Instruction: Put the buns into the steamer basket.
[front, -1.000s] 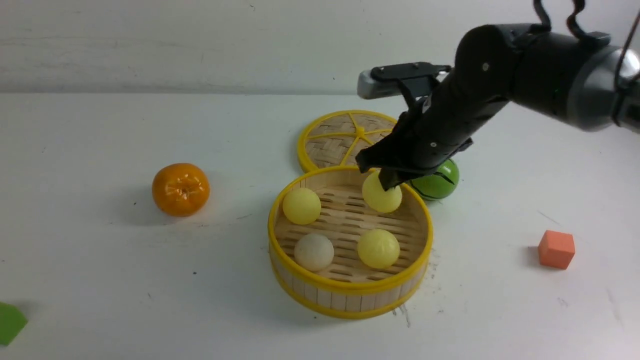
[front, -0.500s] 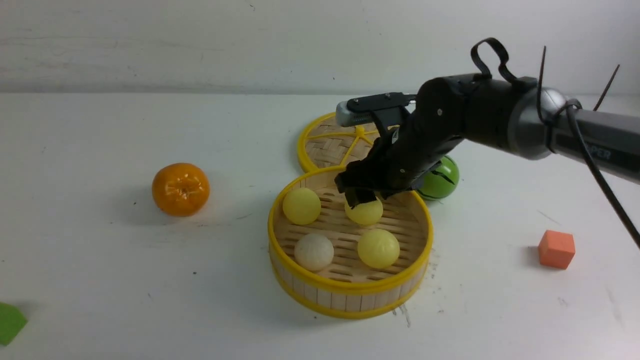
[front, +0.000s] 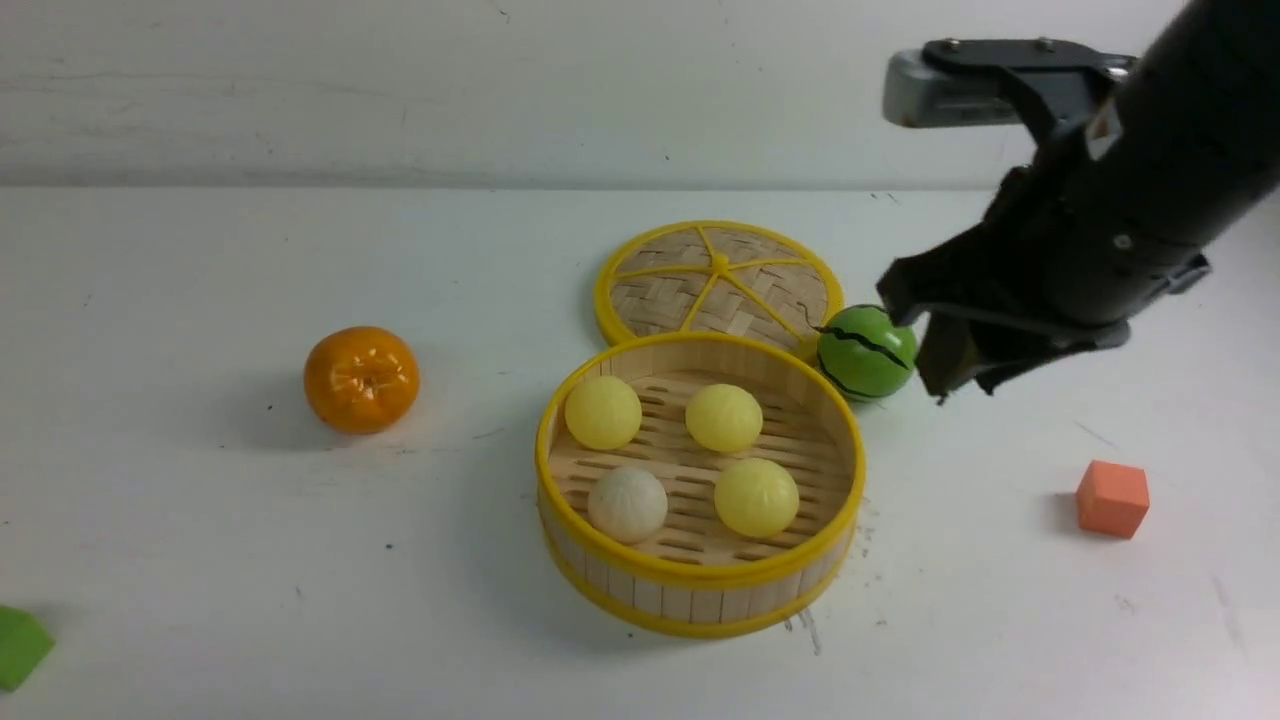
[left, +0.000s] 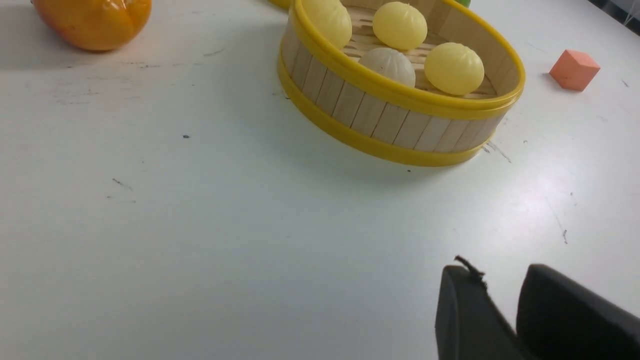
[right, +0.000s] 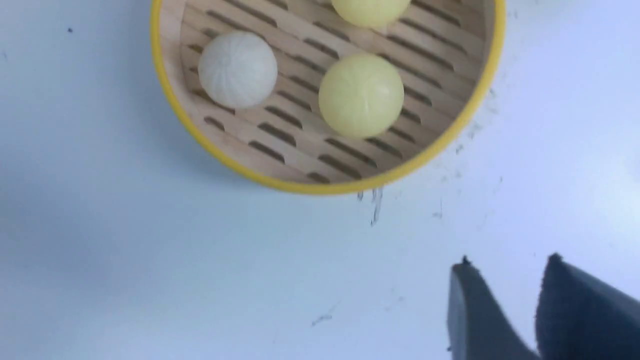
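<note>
Right gripper (front: 950, 375): your fingers stand a little apart with a narrow gap between the tips, and nothing is between them. It hangs above the table to the right of the basket, beside the green striped ball (front: 866, 352) without touching it. In the right wrist view the two dark tips (right: 500, 310) show over bare table, the basket rim well off from them.

Left gripper (left: 492, 310): only the tips show, in the left wrist view. Fingers slightly apart, nothing held, low over the table and well clear of the basket. You won't find it in the front view.

Steamer basket (front: 700, 580): sits upright mid-table, just in front of the flat woven lid (front: 715, 275), which lies on the table, not on the basket.

Buns: all four rest on the slatted floor, none touching another as far as you can see. Back left yellow bun (front: 603, 412), back right yellow bun (front: 724, 417), front right yellow bun (front: 756, 496), front left white bun (front: 627, 505).

Elsewhere: orange fruit (front: 361, 378) well to the left, orange cube (front: 1112, 498) to the right, a green block (front: 20, 645) at the near left edge.

Progress, by my reading: no bun is left outside the basket, so the loading looks complete. All that seems left for you is to bring the right arm clear.
</note>
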